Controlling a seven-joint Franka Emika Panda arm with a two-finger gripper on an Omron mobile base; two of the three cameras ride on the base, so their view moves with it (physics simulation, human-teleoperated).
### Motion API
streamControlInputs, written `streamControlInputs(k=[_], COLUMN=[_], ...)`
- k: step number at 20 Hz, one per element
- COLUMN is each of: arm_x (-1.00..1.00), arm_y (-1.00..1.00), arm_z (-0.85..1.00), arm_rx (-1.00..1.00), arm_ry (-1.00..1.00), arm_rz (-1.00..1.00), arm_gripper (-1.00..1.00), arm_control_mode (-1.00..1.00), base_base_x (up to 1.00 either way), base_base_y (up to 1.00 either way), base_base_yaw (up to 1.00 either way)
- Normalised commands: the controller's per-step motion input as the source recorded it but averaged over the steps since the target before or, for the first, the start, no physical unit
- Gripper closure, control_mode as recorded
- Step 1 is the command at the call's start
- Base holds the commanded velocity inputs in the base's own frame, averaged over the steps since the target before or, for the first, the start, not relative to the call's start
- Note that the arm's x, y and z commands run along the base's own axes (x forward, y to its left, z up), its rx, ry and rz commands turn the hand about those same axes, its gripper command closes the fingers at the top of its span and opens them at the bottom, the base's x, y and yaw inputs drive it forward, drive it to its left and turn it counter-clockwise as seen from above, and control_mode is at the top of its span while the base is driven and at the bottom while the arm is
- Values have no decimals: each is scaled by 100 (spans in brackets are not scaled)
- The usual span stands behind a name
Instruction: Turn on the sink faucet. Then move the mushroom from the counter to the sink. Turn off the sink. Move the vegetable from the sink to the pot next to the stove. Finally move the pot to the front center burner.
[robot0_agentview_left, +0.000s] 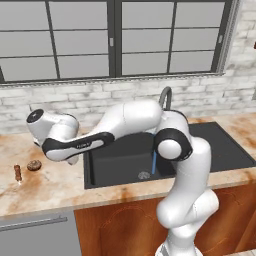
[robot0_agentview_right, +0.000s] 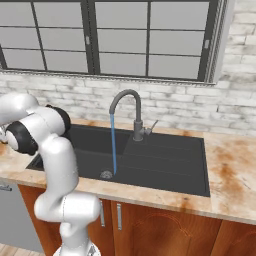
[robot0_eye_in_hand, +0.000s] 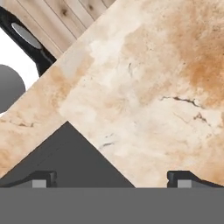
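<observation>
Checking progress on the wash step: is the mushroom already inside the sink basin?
No. In the left base view the mushroom lies on the counter, left of the sink, beside a dark stick-like piece.

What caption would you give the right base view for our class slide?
Water streams from the sink faucet into the black sink while the white arm reaches left over the counter.

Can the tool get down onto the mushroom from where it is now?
Probably yes: the mushroom lies in the open on the counter, the open tool hangs nearby, and only the reddish stick lies beside it.
</observation>
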Motion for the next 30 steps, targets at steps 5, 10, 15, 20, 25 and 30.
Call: streamControlInputs(k=[5,10,15,20,25,30], arm_x=[0,1,21,40,43,34], arm_y=[29,16,8,18,40,40], arm_z=[-26,-21,-17,-13,-3,-13], arm_rx=[11,15,16,14,4,0], arm_ry=[-3,-12,-13,-8,0,1], arm_rz=[-49,-48,-44,-35,-20,-6], arm_gripper=[-100,-100,-100,-100,-100,-100], arm_control_mode=[-100,-100,-100,-100,-100,-100], base_base_x=[0,0,0,0,0,0], base_base_y=[0,0,0,0,0,0], base_base_yaw=[0,0,0,0,0,0])
